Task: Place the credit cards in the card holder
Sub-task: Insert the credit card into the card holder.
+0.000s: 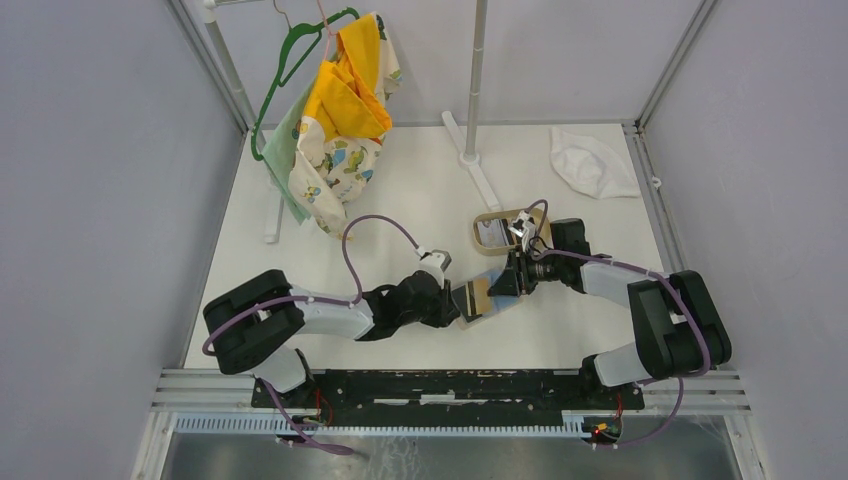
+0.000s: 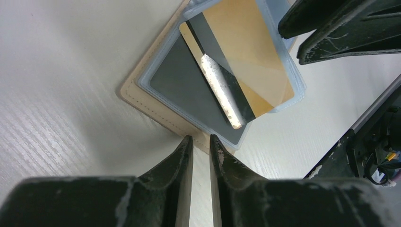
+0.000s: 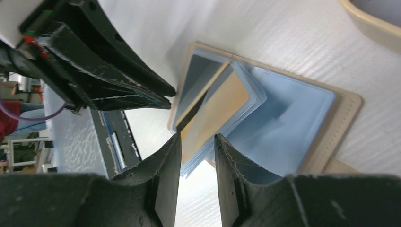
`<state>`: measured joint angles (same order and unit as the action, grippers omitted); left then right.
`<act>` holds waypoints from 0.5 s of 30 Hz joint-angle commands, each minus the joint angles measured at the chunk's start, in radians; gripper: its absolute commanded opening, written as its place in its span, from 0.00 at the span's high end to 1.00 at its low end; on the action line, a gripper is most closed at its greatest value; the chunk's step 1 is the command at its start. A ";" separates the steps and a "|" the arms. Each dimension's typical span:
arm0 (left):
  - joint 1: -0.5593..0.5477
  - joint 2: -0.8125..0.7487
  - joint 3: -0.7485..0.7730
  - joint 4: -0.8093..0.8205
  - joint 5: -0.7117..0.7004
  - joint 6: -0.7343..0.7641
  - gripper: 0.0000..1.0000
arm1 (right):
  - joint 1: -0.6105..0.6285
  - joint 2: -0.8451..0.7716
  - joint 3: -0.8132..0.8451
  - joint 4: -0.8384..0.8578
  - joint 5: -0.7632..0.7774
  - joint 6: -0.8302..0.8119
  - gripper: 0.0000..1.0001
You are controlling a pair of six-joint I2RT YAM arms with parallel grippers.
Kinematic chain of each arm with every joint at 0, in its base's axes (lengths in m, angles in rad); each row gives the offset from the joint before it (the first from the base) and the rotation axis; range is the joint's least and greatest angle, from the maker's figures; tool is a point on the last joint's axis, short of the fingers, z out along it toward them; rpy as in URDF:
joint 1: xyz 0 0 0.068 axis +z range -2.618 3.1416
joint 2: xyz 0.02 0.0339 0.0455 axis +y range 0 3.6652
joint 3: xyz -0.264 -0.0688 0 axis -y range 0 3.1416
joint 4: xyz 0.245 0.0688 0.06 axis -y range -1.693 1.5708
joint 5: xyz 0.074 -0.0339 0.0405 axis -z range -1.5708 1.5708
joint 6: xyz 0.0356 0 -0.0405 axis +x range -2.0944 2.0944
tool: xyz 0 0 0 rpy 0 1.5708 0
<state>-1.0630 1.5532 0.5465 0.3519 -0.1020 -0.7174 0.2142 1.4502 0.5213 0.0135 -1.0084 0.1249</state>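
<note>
The card holder (image 1: 480,298) lies open on the table, with a tan cover (image 2: 151,106) and light blue sleeves (image 3: 293,127). A gold credit card (image 2: 246,61) with a dark stripe sits partly inside a sleeve, over a dark grey card (image 2: 189,80). My left gripper (image 2: 201,138) has its jaws a narrow gap apart, the tips at the holder's tan edge and bare table between them. Opposite it, my right gripper (image 3: 196,137) is open, its tips at the sleeve edge opposite the one where the gold card (image 3: 222,106) sticks out. Its fingers (image 2: 331,33) show just off the sleeve edge.
A tan oval tray (image 1: 480,240) holding a pale card stands just behind the holder; its rim (image 3: 373,26) shows in the right wrist view. At the back are a garment rack with a green hanger and yellow cloth (image 1: 340,110), its pole foot (image 1: 470,155), and a white cloth (image 1: 592,160).
</note>
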 commanded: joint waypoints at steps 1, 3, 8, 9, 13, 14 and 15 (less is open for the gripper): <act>-0.005 -0.003 0.036 0.007 -0.022 0.015 0.75 | -0.003 -0.031 0.022 -0.036 0.121 -0.086 0.60; -0.005 -0.021 0.036 -0.016 -0.039 0.015 0.75 | -0.004 -0.042 0.022 -0.043 0.162 -0.103 0.59; -0.005 -0.106 0.039 -0.101 -0.089 0.021 0.75 | -0.007 -0.028 0.026 -0.055 0.212 -0.112 0.57; -0.005 -0.121 0.040 -0.114 -0.092 0.021 0.75 | -0.008 -0.025 0.027 -0.055 0.213 -0.113 0.57; -0.009 -0.153 0.060 -0.118 -0.052 0.019 0.76 | -0.011 -0.025 0.034 -0.063 0.230 -0.117 0.56; -0.009 -0.151 0.073 -0.117 -0.042 0.023 0.78 | -0.012 -0.028 0.035 -0.064 0.231 -0.117 0.55; -0.011 -0.143 0.090 -0.118 -0.032 0.026 0.80 | -0.015 -0.030 0.036 -0.064 0.230 -0.116 0.55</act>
<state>-1.0637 1.4284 0.5671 0.2249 -0.1471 -0.7174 0.2070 1.4361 0.5217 -0.0498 -0.8017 0.0261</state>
